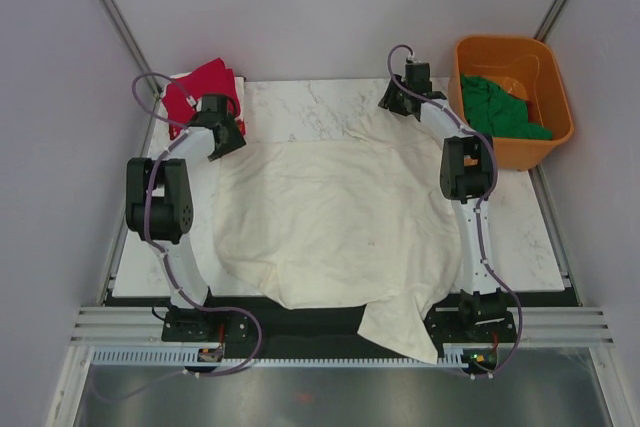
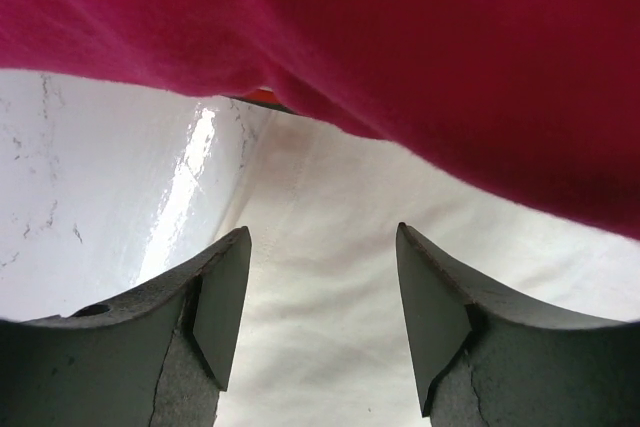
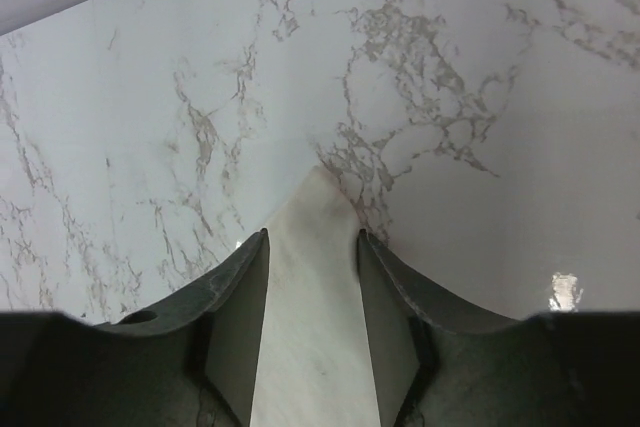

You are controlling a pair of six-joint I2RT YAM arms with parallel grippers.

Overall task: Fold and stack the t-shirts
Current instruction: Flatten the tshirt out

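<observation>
Cream shirt [image 1: 330,217] is lying spread over the marble table [image 1: 300,107], its near hem hanging off the edge. Tub [image 1: 500,41] at far right is holding the green shirt [image 1: 500,107]. Red shirt [image 1: 200,82] is sitting at the far left corner. Left gripper [image 2: 322,232] is hovering beside it, jaws wide. Right gripper [image 3: 312,235] is straddling the cream shirt's far corner, jaws narrow; I cannot tell whether it is gripping.

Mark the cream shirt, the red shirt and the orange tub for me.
cream shirt [image 1: 330,217]: top view, middle of the spread cloth.
red shirt [image 1: 198,82]: top view, middle of the bunched cloth.
orange tub [image 1: 525,154]: top view, near outer wall.
</observation>
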